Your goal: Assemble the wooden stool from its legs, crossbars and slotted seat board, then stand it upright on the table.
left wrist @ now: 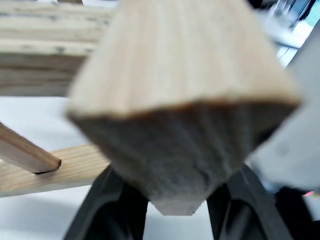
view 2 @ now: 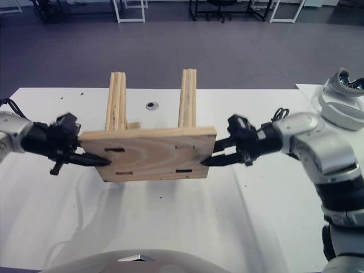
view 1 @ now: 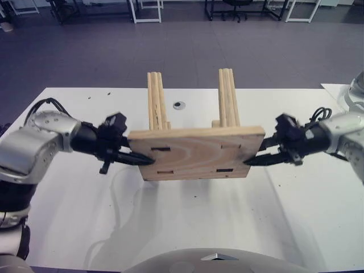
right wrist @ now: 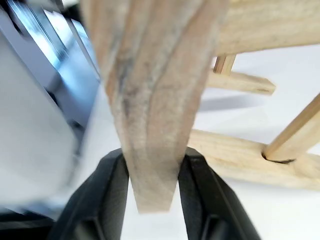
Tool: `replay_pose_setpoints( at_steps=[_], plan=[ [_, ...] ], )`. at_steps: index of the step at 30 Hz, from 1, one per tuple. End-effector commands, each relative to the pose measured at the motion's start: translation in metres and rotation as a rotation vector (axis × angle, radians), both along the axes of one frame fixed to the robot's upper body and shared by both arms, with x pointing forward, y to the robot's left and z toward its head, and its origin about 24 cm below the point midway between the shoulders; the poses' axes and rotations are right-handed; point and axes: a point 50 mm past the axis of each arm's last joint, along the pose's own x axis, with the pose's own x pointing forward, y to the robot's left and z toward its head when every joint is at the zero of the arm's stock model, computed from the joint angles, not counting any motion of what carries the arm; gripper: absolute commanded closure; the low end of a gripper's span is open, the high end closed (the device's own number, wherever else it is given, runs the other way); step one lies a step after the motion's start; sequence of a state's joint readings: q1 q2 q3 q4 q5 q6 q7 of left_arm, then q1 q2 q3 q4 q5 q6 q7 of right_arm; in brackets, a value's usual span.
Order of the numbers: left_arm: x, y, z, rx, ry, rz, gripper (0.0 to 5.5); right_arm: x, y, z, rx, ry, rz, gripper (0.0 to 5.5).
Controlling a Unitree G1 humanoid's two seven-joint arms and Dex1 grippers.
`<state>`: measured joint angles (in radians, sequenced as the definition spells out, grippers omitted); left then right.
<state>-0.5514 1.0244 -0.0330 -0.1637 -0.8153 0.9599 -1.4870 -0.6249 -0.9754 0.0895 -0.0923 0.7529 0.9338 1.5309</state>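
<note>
Stool (view 1: pixel 196 153) sits over the middle of the table (view 1: pixel 74 227), tipped on its side. Its seat (view 2: pixel 151 152) faces the camera and four dark slots (view 1: pixel 161 149) show in the board. Two leg pairs (view 1: pixel 157 102) (view 1: pixel 228 99) run away toward 12 o'clock. It hangs clear of the table.

The left claw (view 1: pixel 142 160) grips the seat's edge at 9 o'clock, and the right claw (view 1: pixel 256 160) grips the opposite edge at 3 o'clock. Each is closed to the board's thickness, one finger on each face. The left fingers (left wrist: pixel 107 210) and the right fingers (right wrist: pixel 100 200) press the edge between them. A crossbar (right wrist: pixel 235 155) lies beyond. A small round fitting (view 1: pixel 179 105) lies on the table at 12 o'clock, between the legs.
</note>
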Motion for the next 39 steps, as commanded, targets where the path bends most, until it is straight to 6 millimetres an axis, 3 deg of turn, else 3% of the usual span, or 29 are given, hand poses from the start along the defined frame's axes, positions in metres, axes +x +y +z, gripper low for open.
replay_pose_setpoints(
  at_steps=[1,3,6,9,10,13,15,18,21,25,27,29,32,34,39],
  plan=[
    [-0.032,0.001,0.103,-0.273,0.561,-0.297,4.18,-0.030,0.033,0.125,0.185,0.424,0.385,4.14],
    [-0.045,-0.001,0.093,-0.285,0.721,-0.387,4.19,-0.040,0.029,0.103,0.175,0.607,0.452,4.14],
    [-0.057,0.004,0.090,-0.333,0.861,-0.415,4.19,-0.045,0.028,0.093,0.197,0.769,0.506,4.14],
    [-0.053,0.012,0.061,-0.369,0.975,-0.304,4.19,-0.037,0.017,0.057,0.222,0.989,0.378,4.14],
    [-0.044,0.009,0.037,-0.312,0.927,-0.194,4.19,-0.028,0.013,0.039,0.225,1.019,0.280,4.14],
    [-0.024,0.009,-0.006,-0.195,0.797,0.086,4.19,-0.017,-0.001,0.006,0.206,1.056,0.051,4.14],
    [-0.014,0.013,-0.026,-0.121,0.723,0.263,3.54,-0.020,-0.015,-0.013,0.158,1.071,-0.091,3.50],
    [0.002,0.011,-0.018,-0.192,0.614,0.369,2.94,-0.020,-0.033,-0.011,0.241,1.045,-0.192,2.95],
    [0.009,0.015,0.005,-0.302,0.512,0.421,2.39,-0.021,-0.049,-0.017,0.287,0.949,-0.330,2.39],
    [0.015,0.055,0.020,-0.431,0.357,0.632,1.70,-0.005,-0.087,-0.035,0.383,0.641,-0.729,1.65],
    [0.014,0.088,0.006,-0.462,0.219,0.820,1.39,0.007,-0.094,-0.060,0.353,0.378,-0.991,1.61],
    [0.012,0.108,-0.027,-0.358,0.028,1.022,1.20,0.011,-0.092,-0.086,0.292,0.154,-1.210,1.61],
    [0.020,0.097,-0.066,-0.180,-0.224,1.164,1.20,0.014,-0.098,-0.122,0.189,-0.069,-1.467,1.61],
    [0.027,0.084,-0.076,-0.147,-0.370,1.265,1.20,0.018,-0.098,-0.141,0.111,-0.193,-1.591,1.61],
    [0.044,0.069,-0.084,-0.088,-0.584,1.385,1.20,0.034,-0.078,-0.150,0.002,-0.449,-1.579,1.61]
  ],
)
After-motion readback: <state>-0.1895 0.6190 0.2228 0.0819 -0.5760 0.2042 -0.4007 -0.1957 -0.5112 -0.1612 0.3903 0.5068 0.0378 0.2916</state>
